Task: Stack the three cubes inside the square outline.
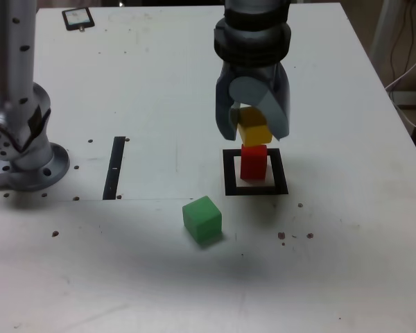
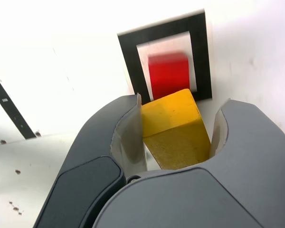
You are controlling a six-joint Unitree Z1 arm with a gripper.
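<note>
While a solid yellow cube (image 2: 175,128) is pinched by the gray gripper (image 1: 254,137), a red cube (image 1: 254,163) is framed by the square black-tape outline (image 1: 230,173)

Contact between both cubes cannot be determined. A solid green cube (image 1: 202,220) is located outside, near the outline. A straight black tape strip (image 1: 114,166) is seen toward the exterior view's left.

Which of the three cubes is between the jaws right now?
The yellow cube. It is held up between the jaws, while the red cube sits inside the black square and the green one outside it.
</note>
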